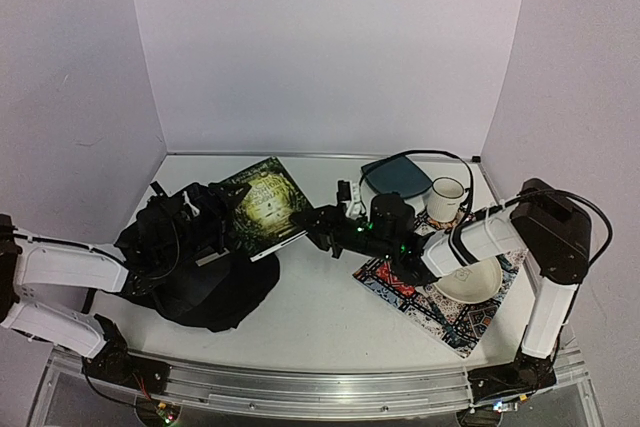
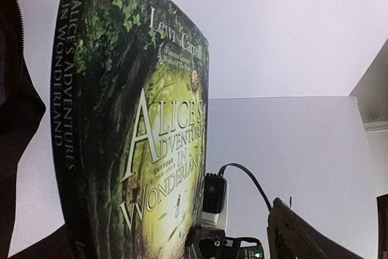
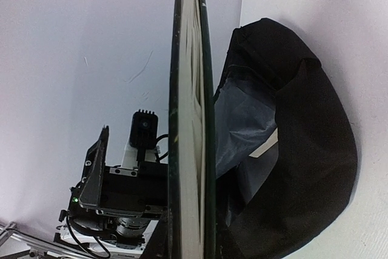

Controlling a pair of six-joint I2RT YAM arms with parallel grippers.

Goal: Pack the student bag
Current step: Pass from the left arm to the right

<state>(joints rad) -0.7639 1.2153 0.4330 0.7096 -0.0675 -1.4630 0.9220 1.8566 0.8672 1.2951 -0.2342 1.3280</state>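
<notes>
The student bag (image 1: 205, 282) is a soft black backpack lying at the left of the table. Its mouth gapes and shows grey lining (image 3: 242, 119) in the right wrist view. A green book (image 1: 265, 205), "Alice's Adventures in Wonderland", is tilted above the bag's far side. My right gripper (image 1: 308, 232) is shut on the book's right edge, and that edge (image 3: 191, 150) runs straight up between its jaws. My left gripper (image 1: 205, 209) stands open around the book's other end. Its one visible finger (image 2: 297, 235) is apart from the cover (image 2: 151, 137).
A teal pouch (image 1: 397, 177) lies at the back right. Next to it stands a white mug (image 1: 447, 199). A white bowl (image 1: 468, 279) rests on a patterned cloth (image 1: 440, 317) under my right arm. White walls close in the left, back and right.
</notes>
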